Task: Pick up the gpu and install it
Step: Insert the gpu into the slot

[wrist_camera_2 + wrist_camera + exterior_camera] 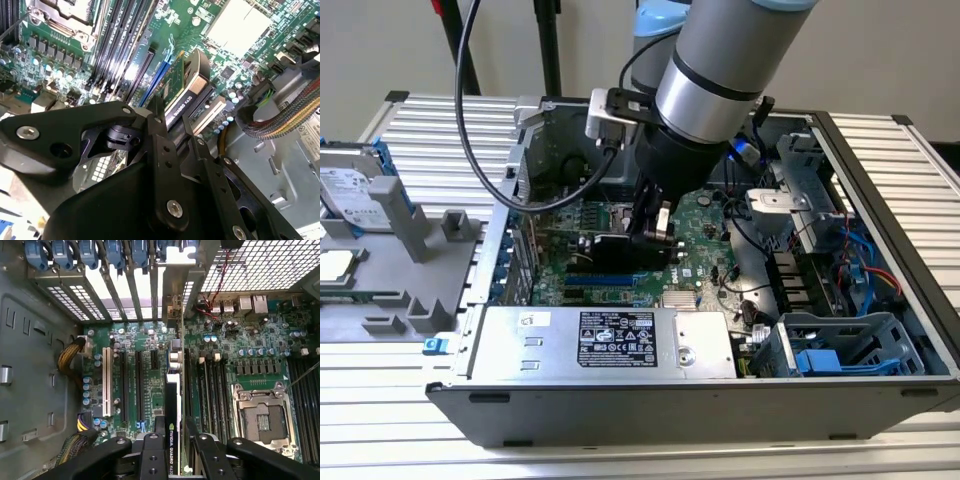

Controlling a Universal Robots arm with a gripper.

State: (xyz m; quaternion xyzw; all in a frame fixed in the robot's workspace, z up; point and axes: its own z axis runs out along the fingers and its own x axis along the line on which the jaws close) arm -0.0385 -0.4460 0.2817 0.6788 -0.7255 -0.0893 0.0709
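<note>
Pinching the gpu (172,430) edge-on, end effector (172,440), card's length toward the rear slot brackets (125,285).

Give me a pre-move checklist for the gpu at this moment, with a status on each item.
1. Gripper clamped on the gpu: ok, pads on both faces in both wrist views.
2. Gpu over the motherboard inside the case: ok.
3. Card edge lined up along an expansion slot: cannot tell.
4. Card fully seated: cannot tell, its lower edge is hidden.
5. End bracket facing the rear slot covers: ok.
6. Braided cable bundle apart from the card: ok.
</note>
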